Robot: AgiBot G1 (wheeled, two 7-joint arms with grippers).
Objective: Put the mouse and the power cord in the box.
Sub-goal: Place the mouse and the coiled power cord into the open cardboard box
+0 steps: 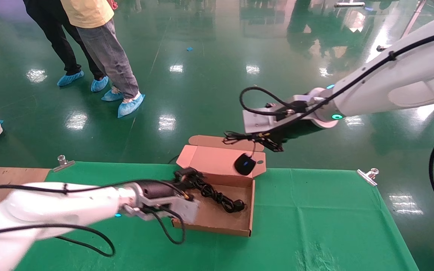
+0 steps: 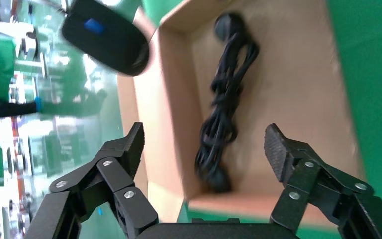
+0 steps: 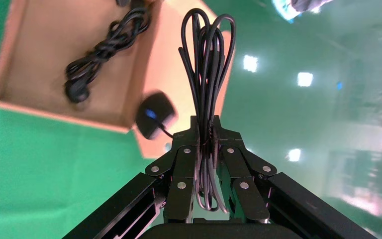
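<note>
Green-covered tabletop (image 1: 315, 210) carrying the box (image 1: 217, 222), lid raised. The power cord (image 1: 217, 195) lies bundled inside the box. Left gripper (image 2: 206, 149), jaws released, hangs above the cord. Right gripper (image 3: 206, 144), jaws clenched on the mouse's looped cable; the mouse (image 1: 245, 164) dangles before the lid.
</note>
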